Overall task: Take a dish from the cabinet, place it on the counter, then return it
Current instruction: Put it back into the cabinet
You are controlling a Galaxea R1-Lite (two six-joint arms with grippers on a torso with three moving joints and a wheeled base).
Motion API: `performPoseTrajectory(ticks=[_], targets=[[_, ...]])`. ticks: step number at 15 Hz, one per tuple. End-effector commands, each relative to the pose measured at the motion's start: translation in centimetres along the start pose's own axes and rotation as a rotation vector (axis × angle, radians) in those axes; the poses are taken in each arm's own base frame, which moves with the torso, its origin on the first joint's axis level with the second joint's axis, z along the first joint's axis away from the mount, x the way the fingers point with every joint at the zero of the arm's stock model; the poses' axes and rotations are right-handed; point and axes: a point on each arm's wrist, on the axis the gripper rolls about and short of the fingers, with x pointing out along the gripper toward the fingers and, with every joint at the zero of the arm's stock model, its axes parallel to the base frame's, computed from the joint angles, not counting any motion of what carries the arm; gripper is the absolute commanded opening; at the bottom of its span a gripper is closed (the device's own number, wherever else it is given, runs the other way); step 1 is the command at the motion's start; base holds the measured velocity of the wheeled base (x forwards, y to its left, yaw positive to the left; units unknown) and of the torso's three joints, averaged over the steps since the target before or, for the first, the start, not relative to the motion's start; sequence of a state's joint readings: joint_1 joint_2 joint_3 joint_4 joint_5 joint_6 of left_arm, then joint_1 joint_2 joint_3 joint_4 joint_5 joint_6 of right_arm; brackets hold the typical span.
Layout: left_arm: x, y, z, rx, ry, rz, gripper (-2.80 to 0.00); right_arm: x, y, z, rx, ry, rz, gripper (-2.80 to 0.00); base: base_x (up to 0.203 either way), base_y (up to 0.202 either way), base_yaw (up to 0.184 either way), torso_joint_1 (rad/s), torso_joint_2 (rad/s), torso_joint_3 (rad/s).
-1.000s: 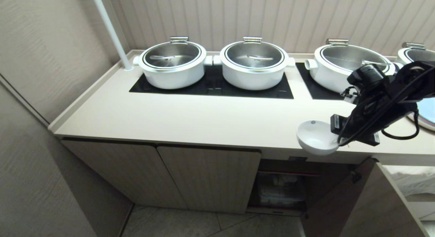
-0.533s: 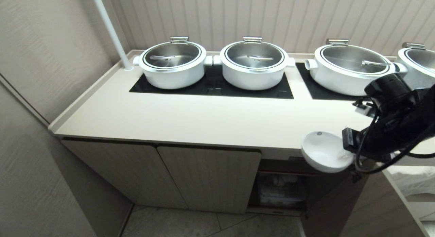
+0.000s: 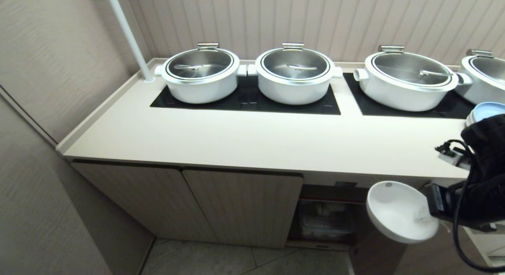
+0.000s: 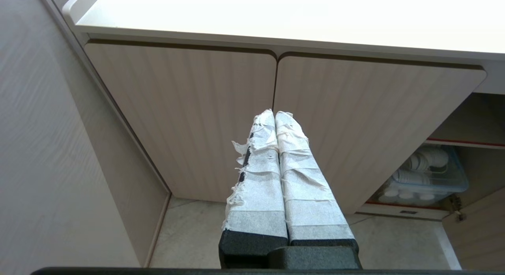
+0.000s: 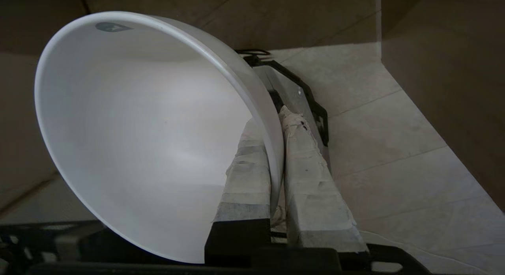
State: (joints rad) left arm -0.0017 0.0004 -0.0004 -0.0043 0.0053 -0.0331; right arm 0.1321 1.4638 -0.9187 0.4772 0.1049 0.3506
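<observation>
Here the small plain white ceramic bowl [image 3: 398, 212] is shown held in the air below the front edge of the cream-beige tabletop [image 3: 252, 139], before the open compartment of the beige wood-grain cabinet [image 3: 244, 204]. Its rim is pinched between the tape-wrapped jaws of the right gripper [image 5: 276, 156], one finger inside the bowl and one outside; in the head view the grip point is hidden behind the black arm, which is cut off by the frame edge. The left gripper [image 4: 275, 114] is seen parked before the closed fluted doors, jaws pressed together on nothing. A clear plastic bin of white dishes [image 4: 424, 174] is partly visible in the compartment.
</observation>
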Motion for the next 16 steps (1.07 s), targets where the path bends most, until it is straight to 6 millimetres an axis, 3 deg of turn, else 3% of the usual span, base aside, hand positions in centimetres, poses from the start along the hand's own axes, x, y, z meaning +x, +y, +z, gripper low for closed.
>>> performPoseTrajectory(ticks=[1,8,16], targets=[[0.0,0.0,0.0,-0.001,0.000,0.001,-2.80,-1.0,-0.7,-2.3,-0.055,-0.005,0.003,-2.80,0.000,0.000,0.000,0.000,0.00,0.000],[0.0,0.0,0.0,-0.001,0.000,0.001,-2.80,-2.5,-2.1,-7.1,-0.115,-0.041,0.086,-2.80,0.000,0.000,0.000,0.000,0.00,0.000],[0.0,0.0,0.0,-0.001,-0.001,0.001,-2.80,-2.9,-2.5,-8.2,-0.122,-0.051,0.089,-2.80,0.000,0.000,0.000,0.000,0.00,0.000]])
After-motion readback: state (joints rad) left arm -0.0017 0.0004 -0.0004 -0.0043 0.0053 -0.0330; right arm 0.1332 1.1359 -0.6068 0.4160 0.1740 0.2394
